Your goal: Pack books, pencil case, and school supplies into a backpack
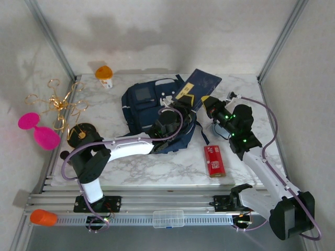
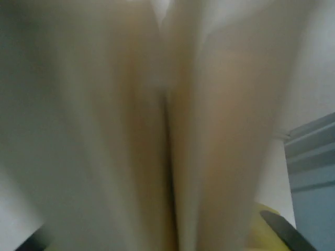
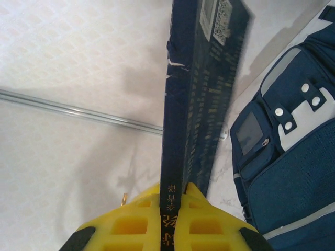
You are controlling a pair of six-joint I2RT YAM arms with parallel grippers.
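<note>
- backpack (image 1: 141, 102): navy woven fabric, soft and slumped, with white snap patches and a pale stripe. It lies mid-table, nearer the far edge.
- navy book (image 1: 203, 83): thin and stiff, with a gold band. It sits at the backpack's 2 o'clock, just beside it, its far corner close to the back wall.
- right gripper (image 1: 212, 106): yellow ribbed pads (image 3: 133, 225) clamped tight on the navy book's spine.
- left gripper (image 1: 168, 123): over the backpack's 2 o'clock edge. I cannot tell how wide it stands; its wrist view is a blur of pale folds.
- red box (image 1: 214, 160): flat and rectangular, at 5 o'clock, apart from the backpack and near the front edge.
- table (image 1: 131, 167): white veined marble, with a bare strip from 6 to 8 o'clock.
- orange-capped object (image 1: 103, 76): at 11 o'clock, in the far-left corner.
</note>
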